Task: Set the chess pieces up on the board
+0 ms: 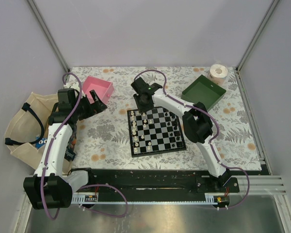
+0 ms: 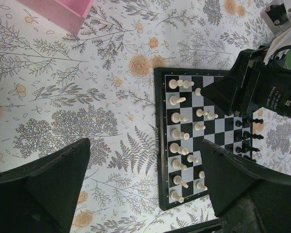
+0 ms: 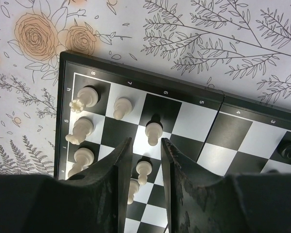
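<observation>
The flowered tabletop [image 1: 111,141] carries the chessboard [image 1: 157,152] at its middle, with white pieces [image 2: 176,118] on the left side and black pieces [image 2: 247,137] on the right. Beside it, the left fingers [image 2: 48,184] gape wide. At the far-left corner the right fingers [image 3: 111,184] stand slightly apart around a white pawn [image 3: 144,168], seemingly not touching it.

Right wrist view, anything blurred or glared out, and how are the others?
Right wrist: board and white pieces sharp, no glare, right gripper dark and soft. Left wrist: evenly lit, left gripper featureless black. Top external: soft light, pieces tiny.
</observation>
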`<state>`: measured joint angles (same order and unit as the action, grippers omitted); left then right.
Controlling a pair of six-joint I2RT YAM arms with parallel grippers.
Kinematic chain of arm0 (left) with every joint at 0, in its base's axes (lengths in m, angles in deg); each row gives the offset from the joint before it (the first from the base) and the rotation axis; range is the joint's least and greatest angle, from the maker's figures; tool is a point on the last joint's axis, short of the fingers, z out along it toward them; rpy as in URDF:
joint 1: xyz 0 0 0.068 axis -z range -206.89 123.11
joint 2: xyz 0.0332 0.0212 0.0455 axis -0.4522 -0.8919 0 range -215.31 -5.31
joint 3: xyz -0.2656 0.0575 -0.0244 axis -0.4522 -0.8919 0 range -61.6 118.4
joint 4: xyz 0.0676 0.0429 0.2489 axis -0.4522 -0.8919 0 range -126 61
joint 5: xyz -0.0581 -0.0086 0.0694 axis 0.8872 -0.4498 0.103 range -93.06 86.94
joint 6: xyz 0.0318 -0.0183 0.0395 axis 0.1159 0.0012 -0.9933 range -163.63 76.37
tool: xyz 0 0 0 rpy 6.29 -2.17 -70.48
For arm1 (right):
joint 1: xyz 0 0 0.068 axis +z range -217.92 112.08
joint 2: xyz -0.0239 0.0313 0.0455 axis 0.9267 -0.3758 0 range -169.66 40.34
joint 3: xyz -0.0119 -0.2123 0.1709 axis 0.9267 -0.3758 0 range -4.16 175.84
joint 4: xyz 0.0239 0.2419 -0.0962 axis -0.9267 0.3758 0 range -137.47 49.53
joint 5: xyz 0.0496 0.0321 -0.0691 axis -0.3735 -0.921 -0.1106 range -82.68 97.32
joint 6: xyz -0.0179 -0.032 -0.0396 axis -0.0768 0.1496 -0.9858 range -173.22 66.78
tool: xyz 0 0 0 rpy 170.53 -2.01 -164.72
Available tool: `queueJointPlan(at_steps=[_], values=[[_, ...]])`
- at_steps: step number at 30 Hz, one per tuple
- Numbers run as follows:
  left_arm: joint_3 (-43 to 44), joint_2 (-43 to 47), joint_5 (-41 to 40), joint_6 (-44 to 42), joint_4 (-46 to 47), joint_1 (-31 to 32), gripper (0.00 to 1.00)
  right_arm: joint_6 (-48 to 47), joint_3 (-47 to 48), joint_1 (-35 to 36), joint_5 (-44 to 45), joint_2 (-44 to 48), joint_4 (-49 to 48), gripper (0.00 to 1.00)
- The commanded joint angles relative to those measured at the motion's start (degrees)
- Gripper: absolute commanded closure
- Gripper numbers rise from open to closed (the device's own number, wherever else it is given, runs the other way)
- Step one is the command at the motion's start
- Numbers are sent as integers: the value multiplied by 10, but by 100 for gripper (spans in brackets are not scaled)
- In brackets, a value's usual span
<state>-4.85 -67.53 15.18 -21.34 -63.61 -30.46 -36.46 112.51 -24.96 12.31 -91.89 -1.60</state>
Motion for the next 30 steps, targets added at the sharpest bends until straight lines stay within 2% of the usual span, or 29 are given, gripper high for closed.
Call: queueJointPlan(at_steps=[1,24,30], values=[[5,7,11,-7,18,-2,1,-4,5,-1,1,-1,3,61],[6,6,10,-7,18,-2,1,-4,4,-2,0,-15,-3,66],[6,7,10,-7,17,-1,1,-3,-1,-1,0,-8,-7,85]])
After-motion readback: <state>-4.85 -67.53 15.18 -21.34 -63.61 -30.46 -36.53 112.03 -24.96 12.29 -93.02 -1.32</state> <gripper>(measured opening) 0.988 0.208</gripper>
